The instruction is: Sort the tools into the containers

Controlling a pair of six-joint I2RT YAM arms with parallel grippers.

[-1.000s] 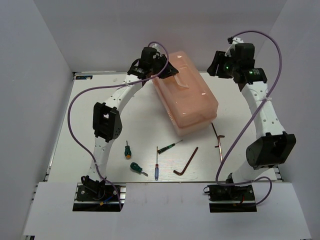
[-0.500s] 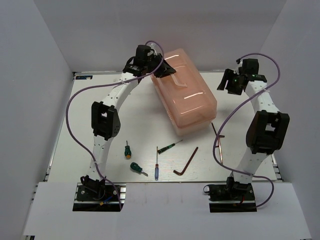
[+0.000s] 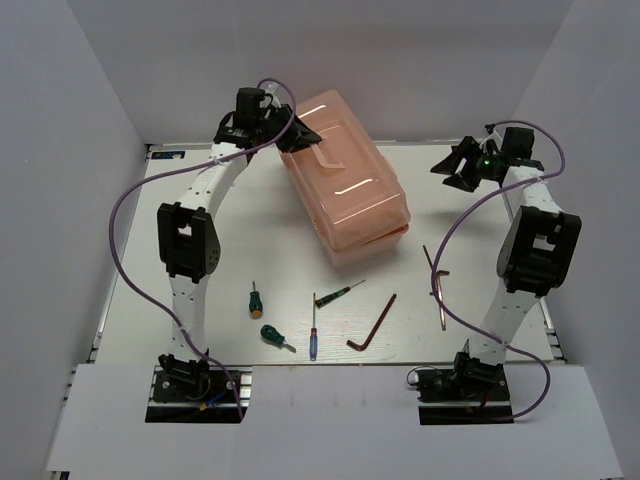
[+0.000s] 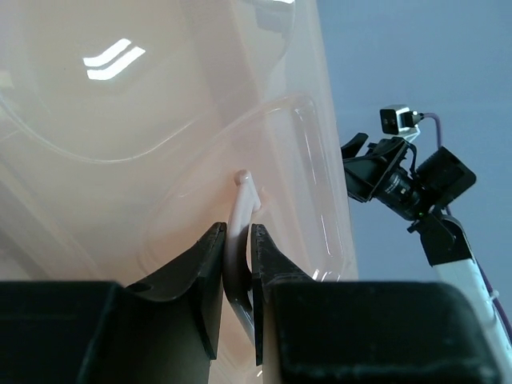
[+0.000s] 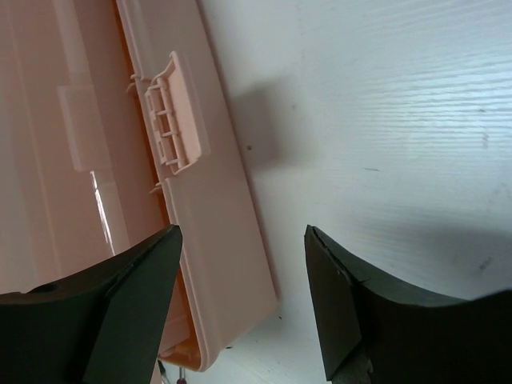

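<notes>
At table (image 3: 250, 230) rear, left gripper (image 4: 237, 240) pinches handle (image 4: 242, 186) of slightly open toolbox (image 3: 345, 190). Right gripper (image 5: 240, 240) fingers wide, empty, just right of toolbox. Tools (image 3: 373, 324) lie up front.

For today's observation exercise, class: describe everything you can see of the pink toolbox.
The toolbox is a single translucent salmon-pink plastic case, a rounded oblong with glossy highlights on its domed lid. The lid looks slightly open, and a ribbed latch sits on one long side. The case stands skewed at the far middle of the white table. The left gripper is shut on the slim lid handle. Whether the case is lifted off the table cannot be told.
</notes>
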